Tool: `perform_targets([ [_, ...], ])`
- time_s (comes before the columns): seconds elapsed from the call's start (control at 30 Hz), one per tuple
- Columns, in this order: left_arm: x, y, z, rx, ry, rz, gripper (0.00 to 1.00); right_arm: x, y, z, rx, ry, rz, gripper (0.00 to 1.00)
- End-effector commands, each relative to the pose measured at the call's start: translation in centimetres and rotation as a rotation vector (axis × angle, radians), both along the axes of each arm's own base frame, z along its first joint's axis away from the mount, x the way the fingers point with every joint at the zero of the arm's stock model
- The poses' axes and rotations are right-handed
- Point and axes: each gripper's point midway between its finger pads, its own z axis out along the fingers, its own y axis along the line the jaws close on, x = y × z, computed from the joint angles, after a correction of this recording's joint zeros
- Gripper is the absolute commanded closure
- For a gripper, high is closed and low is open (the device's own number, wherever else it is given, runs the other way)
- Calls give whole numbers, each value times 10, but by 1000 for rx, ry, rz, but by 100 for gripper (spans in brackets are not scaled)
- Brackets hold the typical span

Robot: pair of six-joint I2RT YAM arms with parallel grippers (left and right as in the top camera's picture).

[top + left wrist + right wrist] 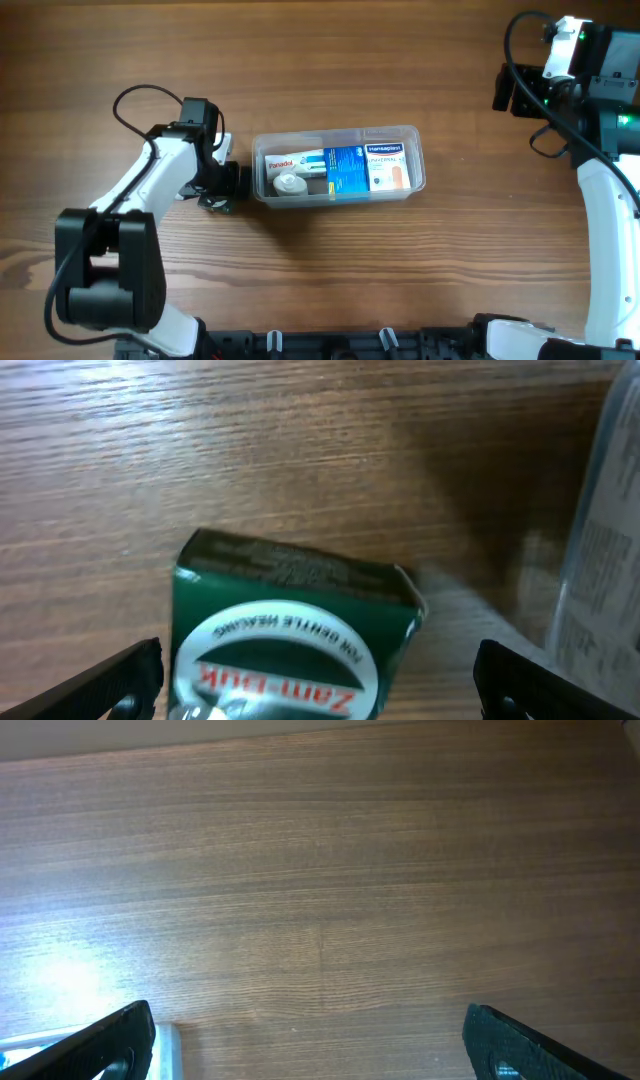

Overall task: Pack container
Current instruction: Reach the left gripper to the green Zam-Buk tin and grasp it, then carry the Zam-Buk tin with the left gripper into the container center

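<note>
The container (336, 130) is a clear plastic tub in the middle of the table. It holds a Panadol box (284, 163), a white round item (290, 184), a blue box (347, 170) and a Hansaplast box (386, 165). My left gripper (222, 187) is just left of the tub. In the left wrist view it (320, 685) is open, its fingers on either side of a green Zam-Buk box (290, 640) lying on the table, with gaps on both sides. The tub's wall (600, 540) is at the right there. My right gripper (508, 90) (310, 1040) is open and empty at the far right.
The wooden table (400, 270) stretches all round the tub. A pale edge (168, 1042) shows by the right gripper's left finger; I cannot tell what it is. The arm bases stand along the front edge (330, 345).
</note>
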Motion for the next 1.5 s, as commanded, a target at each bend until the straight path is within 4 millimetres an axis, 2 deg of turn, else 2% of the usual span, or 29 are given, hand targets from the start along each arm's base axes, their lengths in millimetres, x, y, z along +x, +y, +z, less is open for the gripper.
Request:
perform_targets([
  [0.0, -6, -2, -13, -21, 43, -45, 0, 0, -1, 12, 6, -34, -15, 0],
  [0.2, -8, -2, -19, -20, 63, -54, 2, 0, -1, 12, 6, -34, -15, 0],
  [0.3, -8, 1, -19, -5, 62, -53, 13, 0, -1, 12, 6, -34, -15, 0],
  [0.43, -7, 6, -19, 22, 60, -53, 21, 0, -1, 12, 6, -34, -15, 0],
  [0.73, 1, 5, -19, 20, 26, -53, 26, 0, -1, 12, 6, -34, -15, 0],
  [1.17, 14, 16, -17, 89, -27, -48, 32, 0, -1, 12, 6, -34, -15, 0],
  [1.3, 33, 31, 9, 177, -101, 15, 36, 0, -1, 12, 6, -34, -15, 0],
  [1.37, 48, 30, 32, 170, -171, 22, 36, 0, -1, 12, 6, -34, -15, 0],
  [1.47, 71, 27, 81, 151, -294, 35, 39, 0, -1, 12, 6, -34, -15, 0],
])
